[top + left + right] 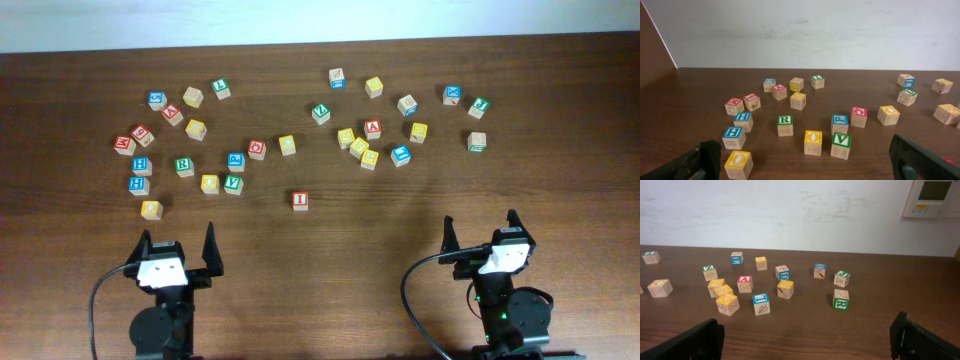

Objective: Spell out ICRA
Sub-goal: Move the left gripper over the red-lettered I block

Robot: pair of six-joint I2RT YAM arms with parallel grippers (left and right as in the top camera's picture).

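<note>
Both arms at near edge of tabletop (pixel 300 300): left pincer (pixel 177 232) and right pincer (pixel 480 219) spread wide, empty. Red I cube (pixel 301 200) alone, ahead, between them. Green R (pixel 184 166) in left cluster, red A (pixel 372 128) in right cluster. Yellow C (pixel 287 145) possibly mid-row; letter unclear.

We see a dark brown wooden tabletop (pixel 320 280), smooth with a faint sheen. The small green-faced R cube of pale wood (pixel 785 125) has bare, matt sides and a painted top. The black left pincer (pixel 177 238) looks like matt plastic to us, though blurred.
</note>
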